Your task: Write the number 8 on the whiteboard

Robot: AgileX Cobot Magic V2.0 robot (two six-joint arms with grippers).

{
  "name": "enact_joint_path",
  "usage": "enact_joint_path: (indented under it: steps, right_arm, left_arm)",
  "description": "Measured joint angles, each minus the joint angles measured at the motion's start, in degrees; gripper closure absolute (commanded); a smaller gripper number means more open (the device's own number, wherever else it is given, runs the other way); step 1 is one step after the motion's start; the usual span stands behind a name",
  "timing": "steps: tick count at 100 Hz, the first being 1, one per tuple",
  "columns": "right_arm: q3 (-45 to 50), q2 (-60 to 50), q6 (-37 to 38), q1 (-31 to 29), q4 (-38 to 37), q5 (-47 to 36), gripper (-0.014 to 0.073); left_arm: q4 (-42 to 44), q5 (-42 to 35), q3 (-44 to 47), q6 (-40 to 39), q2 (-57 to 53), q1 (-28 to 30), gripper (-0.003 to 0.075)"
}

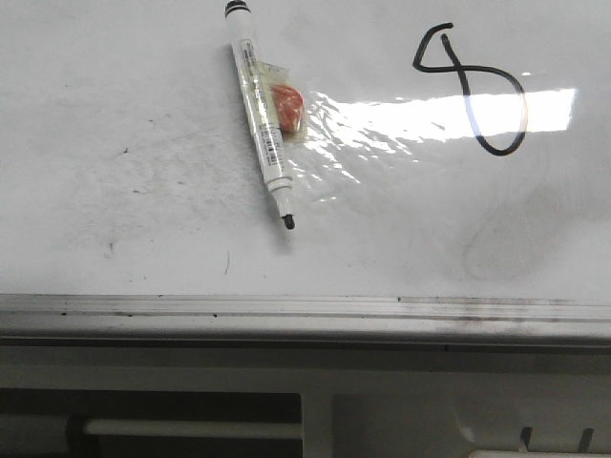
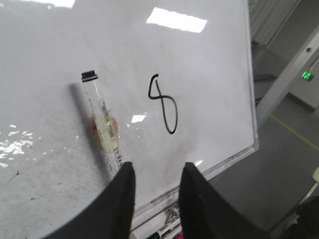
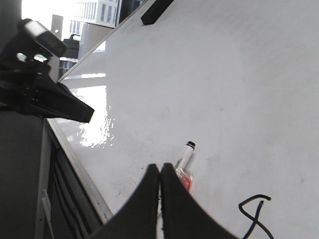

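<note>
On the whiteboard (image 1: 115,114) — the number 8 (image 1: 473,91), a marker (image 1: 260,114) well apart.

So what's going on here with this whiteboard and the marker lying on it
Nothing is being handled right now. A loose, slanted black figure 8 is already drawn on the glossy white whiteboard. The uncapped white-barrelled marker, with tape and something red stuck to it, lies flat on the board to the left of the 8. The left gripper hangs open and empty above the board, and the right gripper is shut on nothing.
</note>
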Motion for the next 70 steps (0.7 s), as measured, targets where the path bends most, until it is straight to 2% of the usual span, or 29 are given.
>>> enact_joint_path:
  steps: [24,70]
  right_arm:
    - [2.64,-6.46,0.0,-1.12,1.12,-0.2,0.0646]
    - [2.86,-6.46,0.05,-1.12,1.84,-1.03,0.0646]
  left_arm:
    - [0.22,0.12,4.77,0.0,-12.37,0.0,0.0741]
    - [0.22,0.26,5.46,0.0,-13.63,0.0,0.0741]
